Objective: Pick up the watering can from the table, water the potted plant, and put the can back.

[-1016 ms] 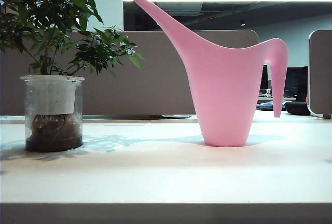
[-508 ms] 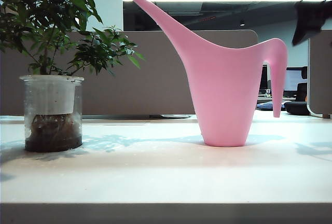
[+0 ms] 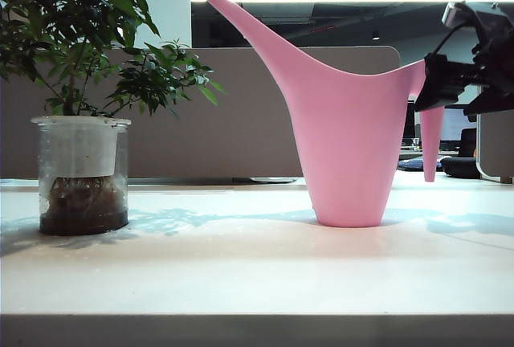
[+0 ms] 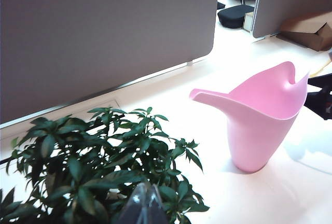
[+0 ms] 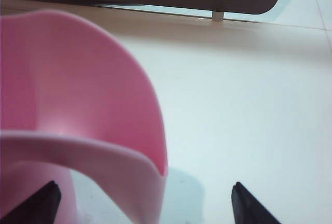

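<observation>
Right gripper (image 3: 450, 90) newly arrived at handle of watering can (image 3: 345, 122), jaws now spread wide, empty. Can upright on table (image 3: 241, 275), right of potted plant (image 3: 80, 122). Grasp likely next. Left gripper (image 4: 142, 206) above plant, state unclear.

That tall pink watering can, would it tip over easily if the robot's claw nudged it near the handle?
Probably: the watering can is tall, narrowing to a small base, so a high push may rock it. Its smooth plastic looks slippery and likely light. The open right gripper is at the handle; the left gripper hovers over the potted plant.
</observation>
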Controlling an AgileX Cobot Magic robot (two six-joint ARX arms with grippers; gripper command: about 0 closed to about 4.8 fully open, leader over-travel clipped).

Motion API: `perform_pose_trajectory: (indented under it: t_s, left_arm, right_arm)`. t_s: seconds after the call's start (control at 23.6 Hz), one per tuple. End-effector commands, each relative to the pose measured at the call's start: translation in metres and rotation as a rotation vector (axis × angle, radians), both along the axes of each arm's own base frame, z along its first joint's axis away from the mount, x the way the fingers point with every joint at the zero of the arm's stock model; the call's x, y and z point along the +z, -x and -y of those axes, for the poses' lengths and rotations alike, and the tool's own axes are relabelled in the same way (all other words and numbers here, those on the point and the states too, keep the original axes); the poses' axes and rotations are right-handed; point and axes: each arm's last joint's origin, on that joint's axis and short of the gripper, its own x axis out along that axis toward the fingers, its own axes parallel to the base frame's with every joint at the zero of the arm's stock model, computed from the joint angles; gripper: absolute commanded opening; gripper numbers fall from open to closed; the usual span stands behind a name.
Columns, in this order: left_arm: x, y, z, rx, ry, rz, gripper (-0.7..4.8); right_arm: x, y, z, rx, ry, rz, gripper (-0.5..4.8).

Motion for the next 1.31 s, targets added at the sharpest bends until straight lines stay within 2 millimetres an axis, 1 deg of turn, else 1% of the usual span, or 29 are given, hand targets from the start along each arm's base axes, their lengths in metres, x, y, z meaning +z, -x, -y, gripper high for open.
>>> perform_pose_trajectory:
  t_s: [0.04, 0.17, 0.38, 0.72, 0.89, 1.06, 1.1, 1.27, 1.31]
  left_arm:
    - [0.008, 0.006, -0.001, -0.007, 0.002, 0.023, -0.05]
    - [0.013, 0.007, -0.002, -0.007, 0.008, 0.04, -0.05]
    - [0.011, 0.007, -0.002, -0.008, 0.003, 0.024, -0.05]
    - [0.007, 0.008, -0.002, -0.008, -0.007, -0.012, -0.05]
    - [0.007, 0.007, -0.002, -0.008, -0.008, -0.014, -0.05]
    - [0.007, 0.007, -0.002, -0.01, -0.028, -0.003, -0.05]
    - [0.007, 0.007, -0.002, -0.01, -0.029, -0.004, -0.05]
    - [0.005, 0.007, -0.002, -0.01, -0.032, -0.021, -0.05]
    - [0.005, 0.007, -0.002, -0.01, -0.034, -0.028, -0.05]
  right_arm:
    - [0.0, -0.007, 0.0, 0.011, 0.015, 0.059, 4.5]
    - [-0.004, -0.006, 0.0, 0.011, 0.014, 0.033, 4.49]
    - [-0.005, -0.006, -0.001, 0.013, 0.014, 0.016, 4.49]
    - [-0.003, -0.008, 0.0, -0.009, 0.022, 0.057, 4.5]
    - [-0.009, -0.013, 0.0, -0.008, 0.021, 0.068, 4.49]
    - [-0.02, -0.021, -0.001, 0.025, 0.011, 0.087, 4.49]
    - [-0.021, -0.022, -0.001, 0.026, 0.01, 0.089, 4.41]
    - [-0.021, -0.024, -0.001, 0.028, 0.01, 0.106, 3.26]
    - [-0.021, -0.024, -0.001, 0.029, 0.01, 0.11, 3.07]
